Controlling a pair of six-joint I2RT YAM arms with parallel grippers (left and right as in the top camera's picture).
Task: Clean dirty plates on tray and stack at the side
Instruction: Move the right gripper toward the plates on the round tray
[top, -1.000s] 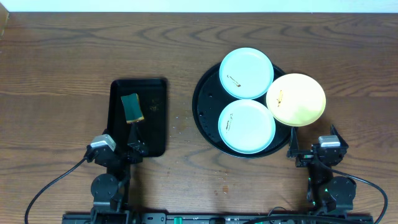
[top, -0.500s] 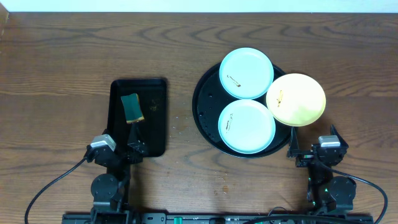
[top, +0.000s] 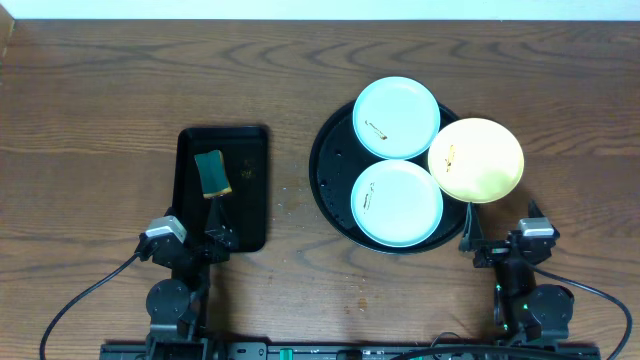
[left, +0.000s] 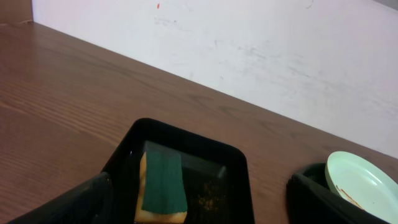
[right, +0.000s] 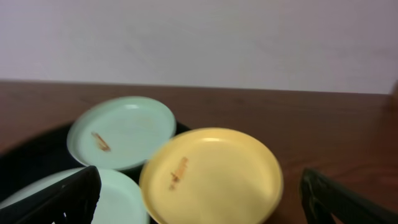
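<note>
The round black tray (top: 330, 168) holds three plates. A pale blue plate (top: 396, 117) lies at its far side and another pale blue plate (top: 397, 203) at its near side, each with a small brown smear. A pale yellow plate (top: 476, 160), also smeared, overhangs the tray's right rim. My right gripper (top: 502, 238) stands open just in front of the yellow plate (right: 211, 174), holding nothing. My left gripper (top: 192, 235) is open at the near end of the rectangular tray, with nothing between its fingers (left: 68, 205).
A small rectangular black tray (top: 250, 190) lies left of the round one. It holds a green-topped sponge (top: 211, 173) and some brown crumbs. A few crumbs dot the wooden table (top: 290, 205) between the trays. A white wall runs along the far edge.
My right gripper has barely moved. The left arm, the plates and the sponge have not moved.
</note>
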